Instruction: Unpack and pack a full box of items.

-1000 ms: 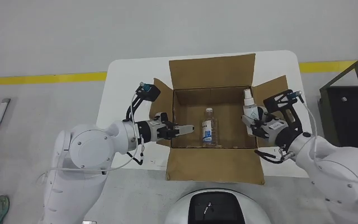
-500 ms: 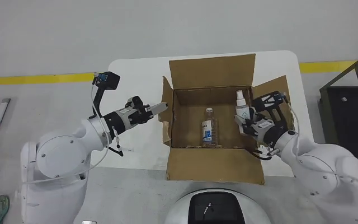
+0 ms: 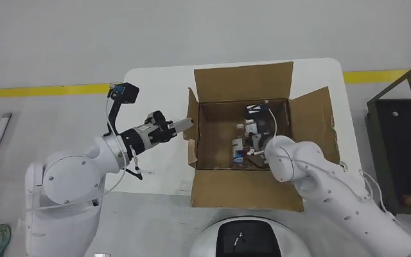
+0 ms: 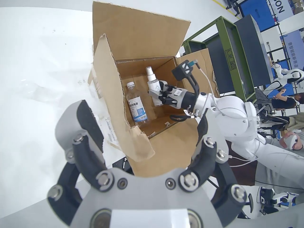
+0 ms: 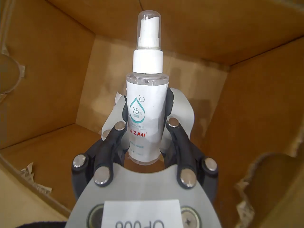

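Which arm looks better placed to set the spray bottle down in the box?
Right. The right gripper is shut on the spray bottle, down inside the cardboard box. The left gripper is open and empty, outside the box.

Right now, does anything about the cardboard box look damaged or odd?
Yes. The cardboard box has a torn side flap nearest the left gripper; its edge is ragged and crumpled.
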`<action>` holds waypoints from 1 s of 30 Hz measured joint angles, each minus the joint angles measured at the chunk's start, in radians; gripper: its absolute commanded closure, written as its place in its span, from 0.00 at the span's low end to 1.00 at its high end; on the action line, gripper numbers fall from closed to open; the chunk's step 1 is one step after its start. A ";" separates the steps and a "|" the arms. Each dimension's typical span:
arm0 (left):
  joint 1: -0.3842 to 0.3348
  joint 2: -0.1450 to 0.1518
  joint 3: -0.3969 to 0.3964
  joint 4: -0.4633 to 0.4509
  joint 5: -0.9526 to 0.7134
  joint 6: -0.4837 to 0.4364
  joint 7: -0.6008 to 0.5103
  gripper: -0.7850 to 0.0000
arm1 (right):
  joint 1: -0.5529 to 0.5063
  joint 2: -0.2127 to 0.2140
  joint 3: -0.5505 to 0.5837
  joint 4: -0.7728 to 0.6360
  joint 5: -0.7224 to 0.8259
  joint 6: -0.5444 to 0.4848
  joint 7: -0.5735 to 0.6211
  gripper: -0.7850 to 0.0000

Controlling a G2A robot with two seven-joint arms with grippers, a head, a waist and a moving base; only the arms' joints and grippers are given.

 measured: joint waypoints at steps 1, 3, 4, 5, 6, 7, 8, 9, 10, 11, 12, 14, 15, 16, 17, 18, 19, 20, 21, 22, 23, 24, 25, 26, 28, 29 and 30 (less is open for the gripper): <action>0.000 0.000 0.000 0.000 0.000 0.000 0.000 0.00 | 0.008 -0.005 -0.012 0.020 0.003 0.006 0.005 1.00; 0.000 0.000 0.000 0.000 0.000 0.000 0.000 0.00 | 0.023 -0.016 -0.029 0.062 0.013 0.020 0.011 1.00; 0.000 0.000 0.000 0.000 0.000 0.000 0.000 0.00 | 0.027 -0.020 -0.035 0.077 0.021 0.024 0.014 1.00; 0.000 0.000 0.000 0.000 0.000 0.000 0.000 0.00 | 0.032 -0.025 -0.042 0.094 0.027 0.028 0.015 1.00; 0.000 0.000 0.000 0.000 0.000 0.000 0.000 0.00 | 0.034 -0.029 -0.047 0.106 0.028 0.030 0.015 1.00; 0.000 0.000 0.000 0.000 0.000 0.000 0.000 0.00 | 0.037 -0.032 -0.052 0.118 0.027 0.032 0.015 1.00; 0.000 0.000 0.000 0.000 0.000 0.000 0.000 0.00 | 0.040 -0.036 -0.057 0.134 0.029 0.034 0.016 1.00; 0.000 0.000 0.000 0.000 0.000 0.000 0.000 0.00 | 0.042 -0.039 -0.060 0.146 0.030 0.034 0.019 1.00; 0.000 0.000 0.000 0.000 0.000 0.000 0.000 0.00 | 0.045 -0.042 -0.064 0.159 0.032 0.035 0.021 1.00; 0.000 0.000 0.000 0.000 0.000 0.000 0.000 0.00 | 0.048 -0.045 -0.069 0.174 0.035 0.036 0.025 1.00; 0.000 0.000 0.000 0.000 0.000 0.000 0.000 0.00 | 0.052 -0.048 -0.072 0.184 0.035 0.035 0.027 1.00; 0.000 0.000 0.000 0.000 0.000 0.000 0.000 0.00 | 0.058 -0.055 -0.075 0.199 0.044 0.031 0.029 1.00; 0.000 0.000 0.000 0.000 0.000 0.000 0.000 0.00 | 0.061 -0.058 -0.074 0.205 0.053 0.025 0.023 1.00; 0.000 0.000 0.000 0.000 0.000 0.000 0.000 0.00 | 0.064 -0.060 -0.075 0.210 0.055 0.019 0.018 1.00; 0.000 0.000 0.000 0.000 0.000 0.000 0.000 0.00 | 0.065 -0.063 -0.075 0.208 0.056 0.013 0.012 1.00; 0.000 0.000 0.000 0.000 0.000 0.000 0.000 0.00 | 0.065 -0.065 -0.072 0.204 0.066 0.009 0.007 1.00; 0.000 0.000 0.000 0.000 0.000 0.000 0.000 0.00 | 0.064 -0.067 -0.070 0.203 0.076 0.002 0.004 1.00; 0.000 0.000 0.000 0.000 0.000 0.000 0.000 0.00 | 0.065 -0.069 -0.067 0.202 0.089 -0.012 -0.004 1.00; 0.000 0.000 0.000 0.000 0.000 0.000 0.000 0.00 | 0.065 -0.071 -0.066 0.201 0.098 -0.026 -0.007 1.00; 0.000 0.000 0.000 0.000 0.000 0.000 0.000 0.00 | 0.064 -0.073 -0.066 0.200 0.106 -0.038 -0.008 1.00; 0.000 0.000 0.000 0.000 0.000 0.000 0.000 0.00 | 0.064 -0.076 -0.064 0.194 0.123 -0.056 -0.014 1.00; 0.000 0.000 0.000 0.000 0.000 0.000 0.000 0.00 | 0.063 -0.078 -0.061 0.190 0.138 -0.073 -0.023 0.95; 0.000 0.000 0.000 0.000 0.000 0.000 0.000 0.00 | 0.062 -0.079 -0.058 0.189 0.148 -0.089 -0.030 0.72; 0.000 0.000 0.000 0.000 0.000 0.000 0.000 0.00 | 0.062 -0.080 -0.056 0.190 0.157 -0.107 -0.037 0.52; 0.000 0.000 0.000 0.000 0.000 0.000 0.000 0.00 | 0.062 -0.082 -0.050 0.193 0.164 -0.122 -0.041 0.00; 0.000 0.000 0.000 0.000 0.000 0.000 0.000 0.00 | 0.061 -0.082 -0.046 0.192 0.165 -0.124 -0.043 0.00; 0.000 0.000 0.000 0.000 0.000 0.000 0.000 0.00 | 0.058 -0.082 -0.042 0.189 0.166 -0.126 -0.044 0.00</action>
